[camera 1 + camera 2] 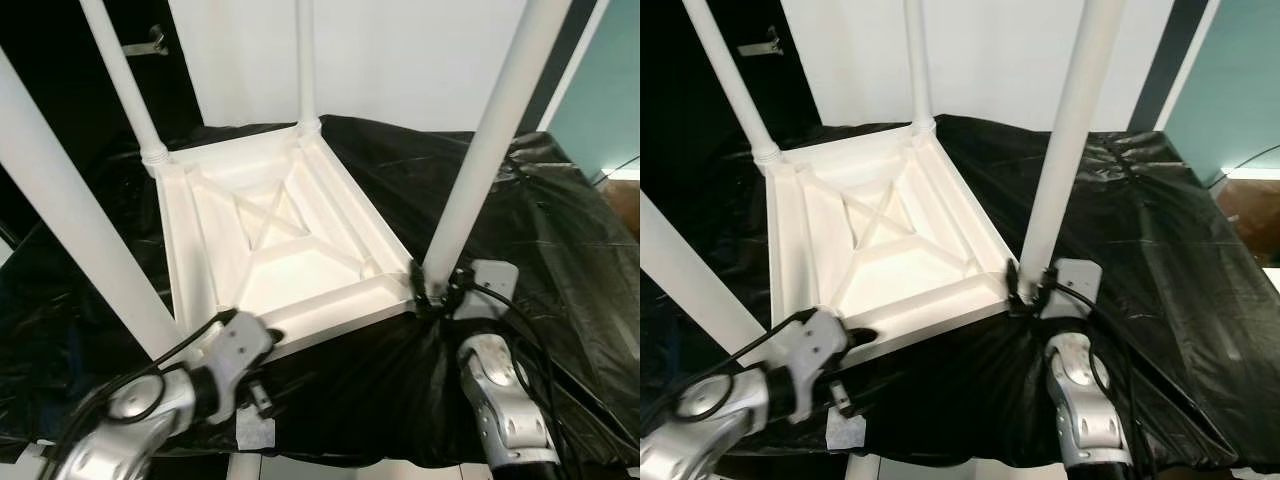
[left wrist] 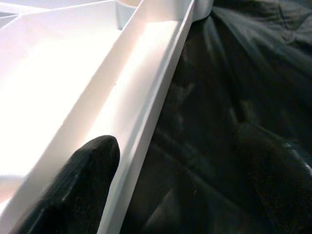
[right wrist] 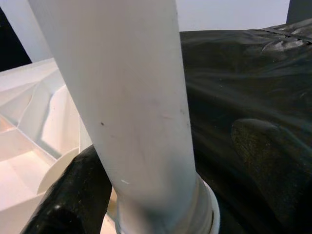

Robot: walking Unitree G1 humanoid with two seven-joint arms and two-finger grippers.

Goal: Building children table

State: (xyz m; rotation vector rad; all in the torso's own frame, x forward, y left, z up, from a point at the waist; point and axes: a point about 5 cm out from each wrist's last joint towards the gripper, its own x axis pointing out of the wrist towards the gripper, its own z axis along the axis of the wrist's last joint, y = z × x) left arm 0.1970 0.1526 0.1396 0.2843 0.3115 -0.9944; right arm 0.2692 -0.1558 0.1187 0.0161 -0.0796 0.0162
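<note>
The right pincer straddles the base of the near-right leg, 1 black finger on each side just above the threaded collar; contact looks close but a firm clamp cannot be confirmed. The left pincer is spread wide across the near rim of the upturned children table, 1 finger inside the rim channel and the other outside over the black sheet; the rim is not pinched. The children table lies underside up on the sheeted tabletop, with 4 white legs standing in its corners. The step in hand appears to be seating this leg. To do it well, keep the leg square to the socket, turn about the leg's own axis without side load, and use the left pincer to stop the frame sliding on the slippery sheet. Hidden: the leg tops are cut off, the socket threads are covered by the collar, the near-left corner joint sits behind the left arm, and seating depth cannot be judged.
</note>
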